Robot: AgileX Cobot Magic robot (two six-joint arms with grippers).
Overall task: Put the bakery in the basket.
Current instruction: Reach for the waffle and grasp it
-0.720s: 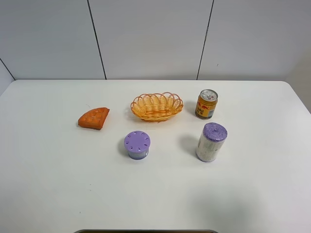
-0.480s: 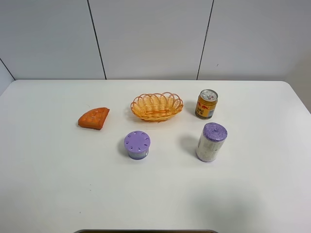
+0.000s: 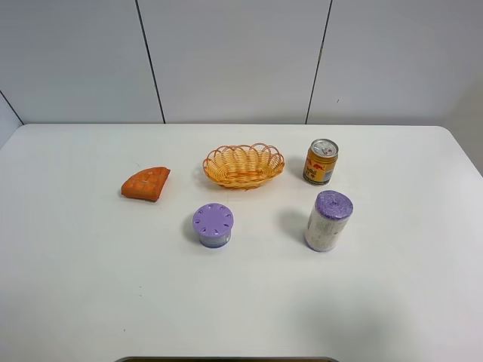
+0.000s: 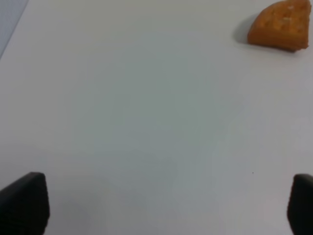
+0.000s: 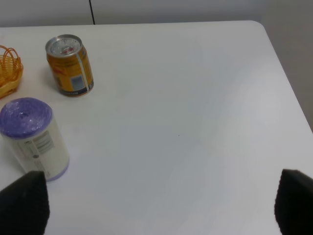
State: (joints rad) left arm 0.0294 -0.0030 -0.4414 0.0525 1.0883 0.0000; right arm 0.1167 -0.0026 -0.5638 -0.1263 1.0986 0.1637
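Observation:
The bakery (image 3: 146, 183) is an orange-brown wedge lying flat on the white table, left of the basket; it also shows in the left wrist view (image 4: 279, 25). The yellow-orange wicker basket (image 3: 243, 165) stands empty at the middle back, and its rim edge shows in the right wrist view (image 5: 9, 71). My left gripper (image 4: 156, 205) is open and empty above bare table, well short of the bakery. My right gripper (image 5: 156, 208) is open and empty over the table's right side. Neither arm shows in the exterior view.
A gold drink can (image 3: 321, 161) stands right of the basket. A short purple-lidded round container (image 3: 213, 225) sits in front of the basket. A taller white canister with a purple top (image 3: 328, 220) stands in front of the can. The table's right edge (image 5: 288, 88) is near.

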